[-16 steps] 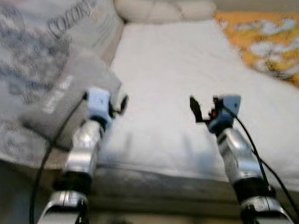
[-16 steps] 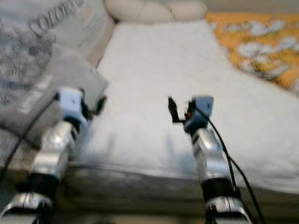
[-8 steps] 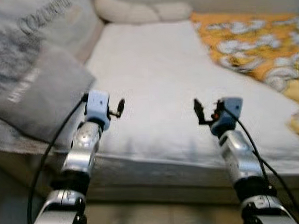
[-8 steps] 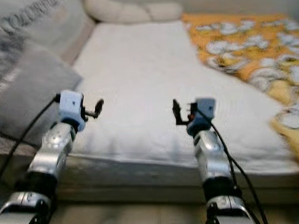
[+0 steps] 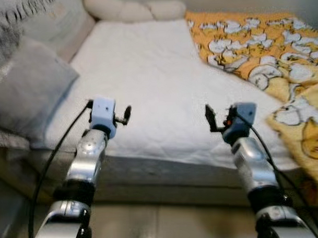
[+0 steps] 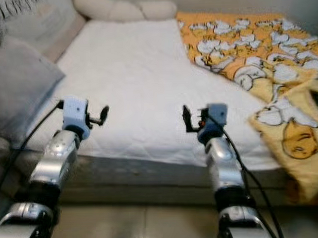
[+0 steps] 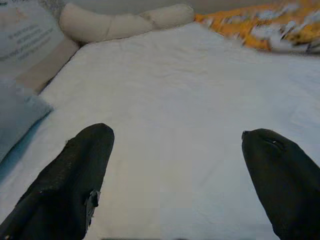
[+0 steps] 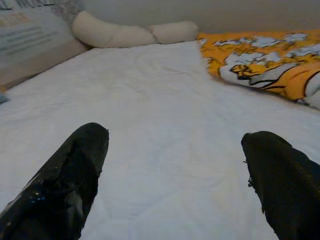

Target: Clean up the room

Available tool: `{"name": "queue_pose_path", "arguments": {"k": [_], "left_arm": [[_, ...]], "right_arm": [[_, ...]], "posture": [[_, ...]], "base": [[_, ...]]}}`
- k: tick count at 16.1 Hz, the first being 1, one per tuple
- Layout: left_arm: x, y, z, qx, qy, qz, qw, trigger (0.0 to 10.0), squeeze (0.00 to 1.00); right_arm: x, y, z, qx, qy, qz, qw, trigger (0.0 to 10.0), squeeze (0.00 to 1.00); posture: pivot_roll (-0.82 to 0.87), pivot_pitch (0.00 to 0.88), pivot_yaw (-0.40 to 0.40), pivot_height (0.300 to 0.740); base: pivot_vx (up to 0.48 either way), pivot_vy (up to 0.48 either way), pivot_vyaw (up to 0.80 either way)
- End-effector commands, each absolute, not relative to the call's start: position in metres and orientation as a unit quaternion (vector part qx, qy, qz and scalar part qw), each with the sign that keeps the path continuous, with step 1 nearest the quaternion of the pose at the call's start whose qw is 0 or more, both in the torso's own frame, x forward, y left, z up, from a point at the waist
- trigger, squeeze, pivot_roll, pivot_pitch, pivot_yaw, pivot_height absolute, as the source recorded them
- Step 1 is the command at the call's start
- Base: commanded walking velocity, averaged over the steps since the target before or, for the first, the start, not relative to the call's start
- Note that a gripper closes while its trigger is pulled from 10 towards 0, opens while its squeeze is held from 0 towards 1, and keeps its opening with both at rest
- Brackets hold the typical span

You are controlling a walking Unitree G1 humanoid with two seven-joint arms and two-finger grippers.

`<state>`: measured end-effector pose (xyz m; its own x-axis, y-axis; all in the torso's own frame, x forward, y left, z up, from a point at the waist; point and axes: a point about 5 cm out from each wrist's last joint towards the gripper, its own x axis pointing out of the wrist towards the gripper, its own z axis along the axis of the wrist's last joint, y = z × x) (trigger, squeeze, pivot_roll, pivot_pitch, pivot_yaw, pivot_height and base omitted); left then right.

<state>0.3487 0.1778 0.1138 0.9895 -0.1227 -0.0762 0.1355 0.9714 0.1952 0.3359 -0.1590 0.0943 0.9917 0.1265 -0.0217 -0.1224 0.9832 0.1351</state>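
Both arms reach out over the near edge of the bed. The left gripper and the right gripper have their fingers spread wide apart, holding nothing and touching nothing. An orange cartoon blanket lies on the bed's right side. A grey pillow sits left, beside a cushion whose print is partly readable.

Before us stands the bed. A grey pillow lies on its left side, with a printed cushion behind it. A long bolster lies across the far end. A patterned blanket covers the bed's right side and hangs over its near right corner.
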Motion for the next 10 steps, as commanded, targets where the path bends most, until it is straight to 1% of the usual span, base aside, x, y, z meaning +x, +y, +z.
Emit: {"name": "queue_pose_path", "arguments": {"k": [1, 10], "left_arm": [[0.3507, 0.1784, 0.1178, 0.102, 0.028, -0.062, 0.992, 10.0, 1.0], [0.3505, 0.1777, 0.1177, 0.104, 0.03, -0.062, 0.992, 10.0, 1.0]], "right_arm": [[0.3357, -0.1567, 0.0949, 0.062, 0.013, 0.068, 0.996, 10.0, 1.0], [0.3355, -0.1568, 0.0931, 0.058, 0.016, 0.07, 0.996, 10.0, 1.0]], "posture": [[-0.03, 0.0, 0.025, 0.74], [-0.03, 0.0, 0.024, 0.74]], "base": [[0.0, -0.39, 0.52], [0.0, -0.387, 0.52]]}}
